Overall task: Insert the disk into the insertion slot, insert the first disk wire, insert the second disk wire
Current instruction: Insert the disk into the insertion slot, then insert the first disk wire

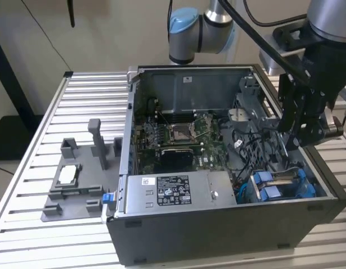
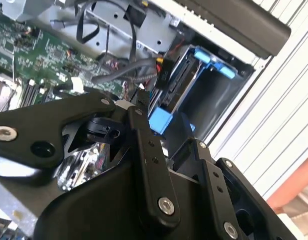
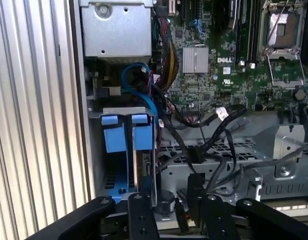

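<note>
Two blue tabs (image 3: 114, 134) show; we'd hold the stiff, weighty, shock-sensitive disk (image 3: 145, 172) by its carrier (image 3: 144, 134); the fingers (image 3: 139, 217) are part open.

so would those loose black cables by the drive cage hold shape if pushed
Probably not: the black cables sag in loose curves, so they likely flop and spring back. They look thin and light, and cross each other, so pushing one may drag others.

The arm (image 1: 209, 33) comes in along the top of the exterior view. At the exterior view's right its wrist turns downward and the black gripper (image 1: 308, 134) hangs pointing down.
</note>
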Controlling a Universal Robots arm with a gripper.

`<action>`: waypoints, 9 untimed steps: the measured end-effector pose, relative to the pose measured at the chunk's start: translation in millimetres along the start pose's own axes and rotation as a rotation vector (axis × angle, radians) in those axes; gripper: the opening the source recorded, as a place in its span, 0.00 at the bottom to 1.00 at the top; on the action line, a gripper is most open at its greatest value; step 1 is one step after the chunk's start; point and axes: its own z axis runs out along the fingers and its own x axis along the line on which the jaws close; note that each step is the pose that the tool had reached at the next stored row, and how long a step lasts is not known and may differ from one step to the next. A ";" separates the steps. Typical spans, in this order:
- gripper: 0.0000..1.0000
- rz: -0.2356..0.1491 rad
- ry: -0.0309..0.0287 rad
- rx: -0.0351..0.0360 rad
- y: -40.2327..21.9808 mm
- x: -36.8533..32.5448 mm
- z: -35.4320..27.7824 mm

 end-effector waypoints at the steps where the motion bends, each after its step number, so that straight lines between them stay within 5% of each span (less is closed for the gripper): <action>1: 0.42 -0.001 -0.0044 0.0135 -0.3 -0.1 0.0; 2: 0.42 -0.003 -0.0065 0.0202 -0.9 -0.1 0.2; 9: 0.42 -0.028 -0.0108 0.0167 -14.2 -0.5 2.4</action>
